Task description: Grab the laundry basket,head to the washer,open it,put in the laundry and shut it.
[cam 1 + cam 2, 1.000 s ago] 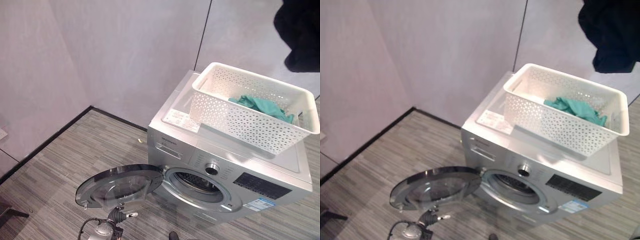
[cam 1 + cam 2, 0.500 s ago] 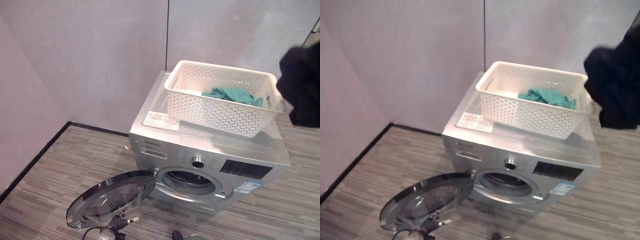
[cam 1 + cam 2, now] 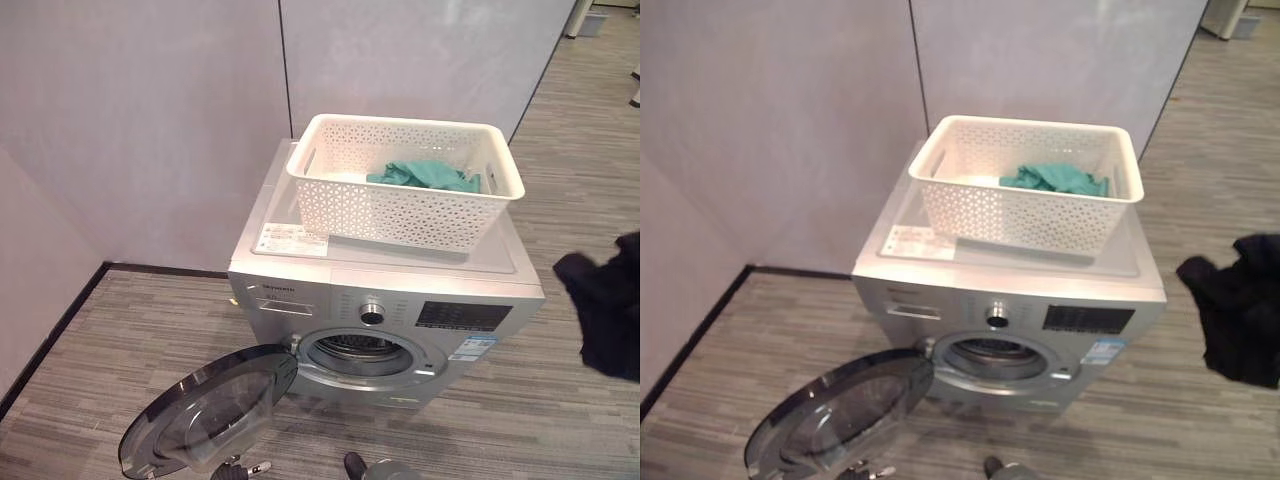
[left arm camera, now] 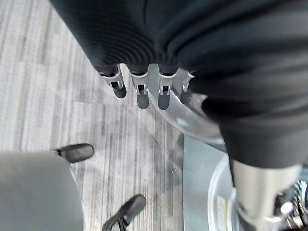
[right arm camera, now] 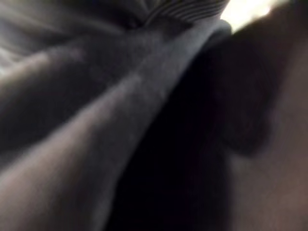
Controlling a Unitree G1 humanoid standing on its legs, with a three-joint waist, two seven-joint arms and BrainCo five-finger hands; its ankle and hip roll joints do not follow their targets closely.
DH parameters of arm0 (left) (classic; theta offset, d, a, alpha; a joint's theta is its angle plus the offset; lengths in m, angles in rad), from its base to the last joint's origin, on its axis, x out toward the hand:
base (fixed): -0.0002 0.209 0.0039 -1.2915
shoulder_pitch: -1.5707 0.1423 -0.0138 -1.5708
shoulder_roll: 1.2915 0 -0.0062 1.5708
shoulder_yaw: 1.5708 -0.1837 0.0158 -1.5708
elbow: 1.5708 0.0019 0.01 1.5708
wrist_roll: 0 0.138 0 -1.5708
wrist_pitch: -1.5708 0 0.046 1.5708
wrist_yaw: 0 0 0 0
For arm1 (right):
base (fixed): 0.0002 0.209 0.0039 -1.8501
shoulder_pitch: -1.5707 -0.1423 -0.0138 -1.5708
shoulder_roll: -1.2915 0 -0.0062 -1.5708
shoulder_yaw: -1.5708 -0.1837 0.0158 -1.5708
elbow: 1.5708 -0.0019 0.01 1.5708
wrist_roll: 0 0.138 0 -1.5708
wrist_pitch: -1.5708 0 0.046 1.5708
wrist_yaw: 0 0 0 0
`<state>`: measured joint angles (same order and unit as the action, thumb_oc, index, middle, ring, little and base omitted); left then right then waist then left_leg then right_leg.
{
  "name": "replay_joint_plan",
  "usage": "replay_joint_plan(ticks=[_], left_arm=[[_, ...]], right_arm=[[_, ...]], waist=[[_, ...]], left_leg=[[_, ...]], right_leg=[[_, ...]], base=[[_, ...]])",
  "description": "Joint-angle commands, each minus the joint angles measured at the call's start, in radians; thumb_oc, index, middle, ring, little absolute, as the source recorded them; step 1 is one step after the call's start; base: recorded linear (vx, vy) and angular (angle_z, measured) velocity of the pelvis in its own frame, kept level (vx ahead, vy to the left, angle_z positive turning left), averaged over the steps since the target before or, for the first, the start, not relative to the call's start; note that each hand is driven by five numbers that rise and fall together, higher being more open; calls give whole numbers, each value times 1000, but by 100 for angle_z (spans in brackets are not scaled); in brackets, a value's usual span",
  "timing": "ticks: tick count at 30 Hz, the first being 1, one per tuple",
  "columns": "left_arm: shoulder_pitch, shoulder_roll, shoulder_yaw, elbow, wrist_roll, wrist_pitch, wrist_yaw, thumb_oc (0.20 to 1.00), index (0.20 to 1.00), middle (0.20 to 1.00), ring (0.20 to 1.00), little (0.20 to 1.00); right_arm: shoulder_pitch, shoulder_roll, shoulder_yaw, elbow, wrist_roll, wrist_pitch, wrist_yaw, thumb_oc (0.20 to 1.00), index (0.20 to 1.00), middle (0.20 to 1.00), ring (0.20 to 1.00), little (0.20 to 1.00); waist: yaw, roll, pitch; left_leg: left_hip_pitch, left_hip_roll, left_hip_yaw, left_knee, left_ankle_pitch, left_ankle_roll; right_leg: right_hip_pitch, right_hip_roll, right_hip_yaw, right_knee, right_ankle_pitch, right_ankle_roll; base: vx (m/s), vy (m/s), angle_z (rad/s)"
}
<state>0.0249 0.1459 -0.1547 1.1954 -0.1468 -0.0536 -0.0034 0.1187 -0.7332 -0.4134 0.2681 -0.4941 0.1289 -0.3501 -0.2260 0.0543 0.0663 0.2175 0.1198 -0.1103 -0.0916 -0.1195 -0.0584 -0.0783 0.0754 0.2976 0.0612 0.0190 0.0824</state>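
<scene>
A silver washer stood against the wall, its round door swung open toward the floor, with white stickers on top and front too small to read. The white laundry basket sat on its lid, holding a green cloth. A black garment hung at right, lower than a second earlier. The left hand hung with relaxed fingers, holding nothing; the right hand gripped the black garment.

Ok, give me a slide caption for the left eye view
White laundry basket holding teal laundry sits atop the silver washer, door swung open, dark garment hanging at right.
</scene>
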Motion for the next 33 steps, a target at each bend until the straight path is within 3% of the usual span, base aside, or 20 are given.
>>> replay_joint_plan(ticks=[1, 5, 11, 18, 21, 24, 28, 32, 33], left_arm=[[-29, 47, -61, -4, 22, -39, 24, 1000, 1000, 1000, 1000, 1000], [-25, 75, -120, -91, 74, -53, 48, 1000, 1000, 1000, 1000, 1000], [-31, 171, -328, -319, 309, -87, 73, 1000, 1000, 1000, 1000, 1000], [-37, 238, -460, -475, 464, -103, 48, 1000, 1000, 1000, 1000, 1000], [-64, 221, -504, -499, 458, -101, 35, 1000, 1000, 1000, 1000, 1000], [-132, 124, -537, -434, 365, -69, 46, 1000, 1000, 1000, 1000, 1000], [-184, 72, -584, -393, 333, -51, 55, 1000, 1000, 1000, 1000, 1000], [-239, 43, -604, -368, 313, -40, 98, 1000, 1000, 1000, 1000, 1000], [-318, 18, -611, -327, 341, -30, 176, 1000, 1000, 1000, 1000, 1000]], right_arm=[[3, 47, 29, 24, 100, -43, 30, 200, 200, 200, 200, 200], [16, 126, 119, 107, 180, -68, 69, 200, 200, 200, 200, 200], [12, 250, 327, 262, 335, -134, 168, 200, 200, 200, 200, 200], [-23, 305, 545, 177, 395, -172, 270, 200, 200, 200, 200, 200], [-73, 319, 627, 131, 441, -176, 280, 200, 200, 200, 200, 200], [-138, 343, 716, 65, 509, -171, 282, 200, 200, 200, 200, 200], [-171, 355, 755, 13, 576, -169, 277, 200, 200, 200, 200, 200], [-190, 366, 787, -27, 659, -178, 264, 200, 200, 200, 200, 200], [-207, 366, 804, -50, 714, -185, 247, 200, 200, 200, 200, 200]], waist=[[60, -69, -44], [62, -73, -37], [74, -74, -16], [90, -74, 3], [99, -72, 11], [105, -77, 32], [106, -78, 47], [111, -87, 73], [117, -103, 105]], left_leg=[[90, -23, -20, 44, -167, 81], [85, -24, -18, 50, -164, 79], [64, -24, -38, 62, -157, 73], [53, -19, -58, 66, -148, 63], [51, -13, -62, 65, -148, 61], [40, -4, -73, 69, -145, 56], [33, 8, -77, 70, -149, 54], [12, 12, -83, 74, -144, 50], [-12, 12, -91, 80, -137, 46]], right_leg=[[-168, -90, -43, -11, 121, 88], [-169, -92, -43, -11, 122, 90], [-168, -109, -62, -11, 115, 88], [-172, -126, -86, 0, 105, 83], [-176, -128, -93, 9, 98, 80], [-187, -127, -101, 27, 85, 73], [-195, -124, -110, 36, 72, 69], [-213, -125, -117, 43, 73, 66], [-235, -127, -120, 44, 80, 65]], base=[[-3, -11, -20], [-5, -3, -8], [-7, 0, 4], [6, -2, 20], [13, -6, 7], [-1, -14, 12], [-7, -16, 16], [-59, -22, 12], [-126, -39, 5]])
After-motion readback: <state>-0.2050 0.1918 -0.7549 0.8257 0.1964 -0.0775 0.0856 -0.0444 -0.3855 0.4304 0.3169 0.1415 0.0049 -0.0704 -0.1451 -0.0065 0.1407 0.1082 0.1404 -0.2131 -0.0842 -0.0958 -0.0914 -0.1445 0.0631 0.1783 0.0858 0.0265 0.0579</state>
